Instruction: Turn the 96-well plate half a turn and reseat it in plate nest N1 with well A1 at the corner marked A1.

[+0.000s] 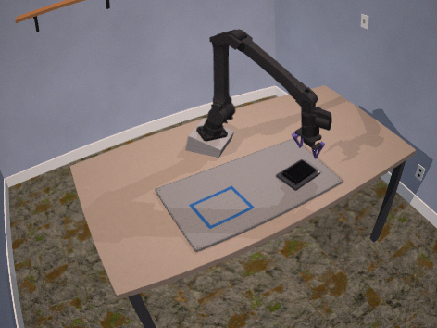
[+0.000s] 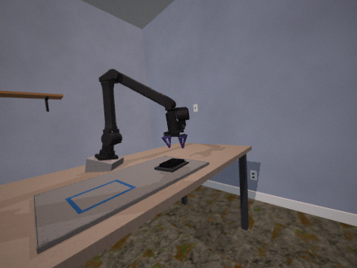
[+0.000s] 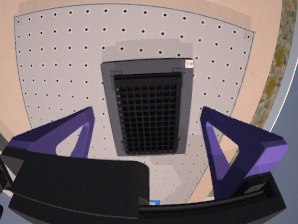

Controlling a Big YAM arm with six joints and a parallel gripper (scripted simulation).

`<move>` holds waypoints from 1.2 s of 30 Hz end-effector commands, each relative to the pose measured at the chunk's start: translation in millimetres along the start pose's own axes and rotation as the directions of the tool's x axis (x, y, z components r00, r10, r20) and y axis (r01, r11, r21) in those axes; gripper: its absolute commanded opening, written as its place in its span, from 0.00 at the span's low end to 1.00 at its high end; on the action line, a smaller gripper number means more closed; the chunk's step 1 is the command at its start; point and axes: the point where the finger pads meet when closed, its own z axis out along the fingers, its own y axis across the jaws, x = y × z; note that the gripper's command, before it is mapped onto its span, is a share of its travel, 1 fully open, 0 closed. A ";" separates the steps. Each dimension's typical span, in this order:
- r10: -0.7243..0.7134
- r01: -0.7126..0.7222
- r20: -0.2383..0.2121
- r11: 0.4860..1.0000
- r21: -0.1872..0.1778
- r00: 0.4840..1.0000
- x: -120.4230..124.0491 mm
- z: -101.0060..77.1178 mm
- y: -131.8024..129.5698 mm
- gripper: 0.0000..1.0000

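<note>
The hand (image 2: 175, 141) hangs above the counter (image 1: 125, 218), over the plate, with its two purple triangular fingers spread to full width and nothing between them. The 96-well plate (image 1: 299, 172) is a black rectangular body with a fine grid of wells; it lies flat in the plate nest N1 (image 1: 283, 178), a dark rectangular frame around it, well below the fingers and apart from them. A small pale mark (image 3: 189, 64) shows at one corner of the nest in the wrist view. Nest and plate rest at the right end of a grey perforated deck (image 1: 259, 171). Bench spot B1 (image 1: 200, 214), a blue taped rectangular outline, lies on the same deck, well to the left. The arm stands on a grey block base (image 1: 196, 146) at the far side of the tan, smooth-topped counter.
</note>
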 end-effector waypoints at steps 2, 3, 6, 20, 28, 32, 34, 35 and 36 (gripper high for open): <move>-0.034 0.036 -0.022 0.998 0.048 0.999 9.0 -24.7 -25.5 1.00; -0.039 0.041 -0.060 0.999 0.031 0.997 15.2 -19.2 -24.9 1.00; -0.047 0.048 -0.105 0.999 0.011 0.993 38.3 -18.6 -5.6 1.00; -0.049 0.052 -0.095 0.998 0.028 0.994 43.2 -21.1 -17.2 1.00; -0.056 0.057 -0.099 0.998 0.008 0.993 47.8 0.5 -13.1 1.00; -0.055 0.055 -0.102 0.998 -0.005 0.993 49.6 9.5 -7.2 1.00; -0.060 0.065 -0.084 0.996 0.059 0.995 37.5 -10.9 -30.3 1.00; -0.059 0.064 -0.086 0.997 0.050 0.995 38.4 -5.4 -28.5 1.00; -0.057 0.060 -0.092 0.998 0.026 0.994 42.5 4.5 -20.0 1.00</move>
